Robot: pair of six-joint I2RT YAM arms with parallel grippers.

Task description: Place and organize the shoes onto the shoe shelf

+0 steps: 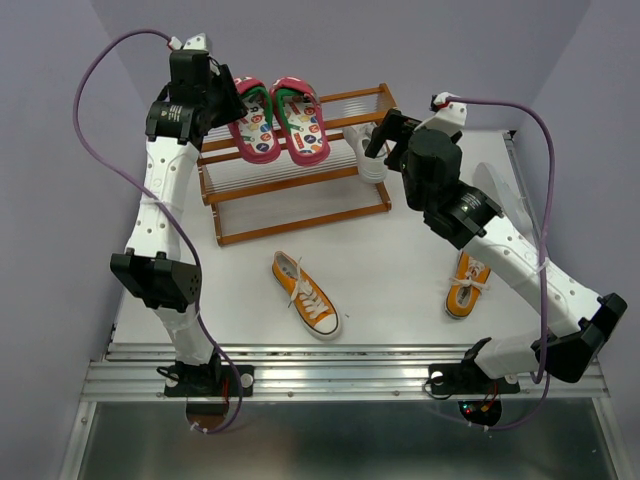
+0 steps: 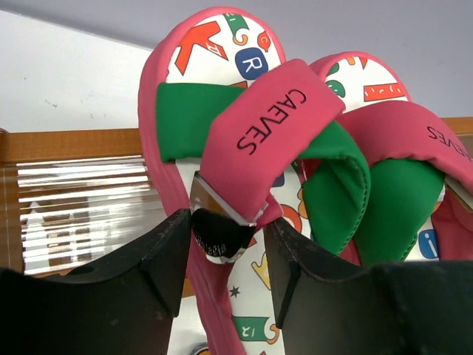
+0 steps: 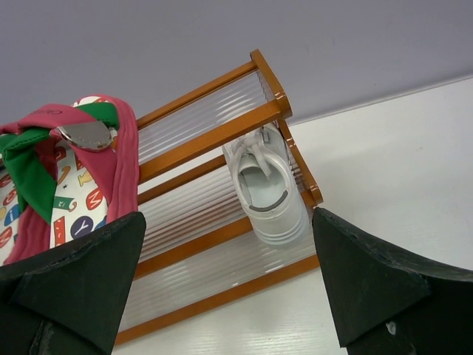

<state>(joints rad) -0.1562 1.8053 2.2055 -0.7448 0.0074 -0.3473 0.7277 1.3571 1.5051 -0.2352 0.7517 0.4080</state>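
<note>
The shoe shelf (image 1: pixel 300 212) stands at the back of the table. A pink pair with green lining lies on its top tier, left shoe (image 1: pixel 252 125) beside right shoe (image 1: pixel 300 122). My left gripper (image 1: pixel 226 100) hovers at the left pink shoe (image 2: pixel 222 44); its fingers are open on either side of the strap's black tag (image 2: pixel 218 233). A white sneaker (image 3: pixel 270 200) sits at the right end of the lower tier (image 3: pixel 199 248). My right gripper (image 3: pixel 229 214) is wide open just in front of it, holding nothing. Two orange sneakers (image 1: pixel 305 293) (image 1: pixel 468 285) lie on the table.
The white table (image 1: pixel 400 260) ends at a metal rail (image 1: pixel 340 372) by the arm bases. Purple cables (image 1: pixel 90 120) loop over both arms. A grey wall stands right behind the shelf (image 2: pixel 74 144).
</note>
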